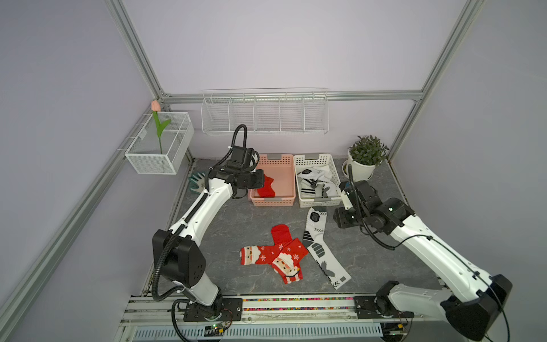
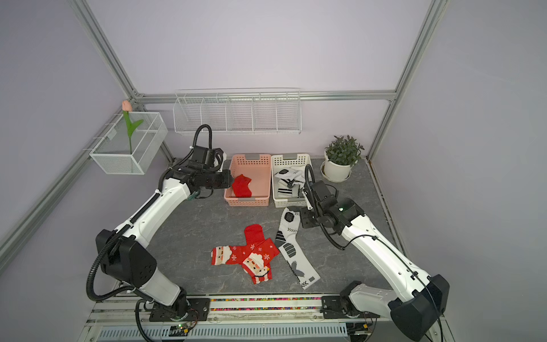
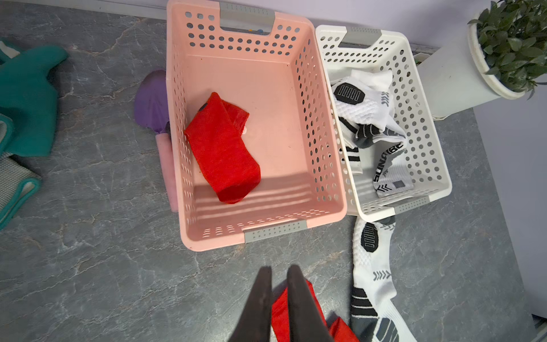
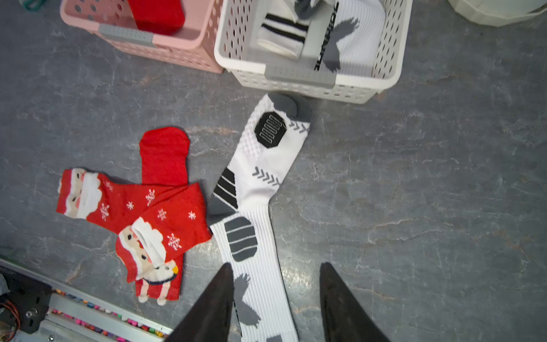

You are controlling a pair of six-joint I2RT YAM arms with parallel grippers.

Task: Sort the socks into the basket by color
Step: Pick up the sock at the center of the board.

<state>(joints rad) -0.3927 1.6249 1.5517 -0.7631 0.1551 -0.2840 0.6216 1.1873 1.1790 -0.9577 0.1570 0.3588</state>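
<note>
Your left claw (image 3: 279,269) hangs high at the left side of the pink basket (image 1: 272,202). Its fingers are almost pressed together, with only a thin slit between them and nothing in it. Your right claw (image 4: 275,265) is spread wide and empty. It hovers over the counter (image 1: 225,231) by the near right corner of the white basket (image 1: 319,202).

One red sock (image 1: 266,188) lies crumpled in the pink basket, against its left wall. The white basket, touching the pink one on its right, holds a heap of white socks (image 1: 316,183) with black stripes and grey prints.

Three socks lie on the counter, nearer than the baskets. Two are red Santa socks: an L-shaped one (image 1: 260,254) and a second one (image 1: 288,260) lying across it. Just to their right a long white sock (image 1: 319,248) is stretched out, its grey toe up at the near wall of the white basket. In the right wrist view its leg runs under your right claw, closer to one finger than the other.

A teal glove (image 1: 196,180) lies at the far left, and a purple trowel (image 3: 151,103) lies against the pink basket's left wall. A potted plant (image 1: 365,160) stands in the far right corner.
</note>
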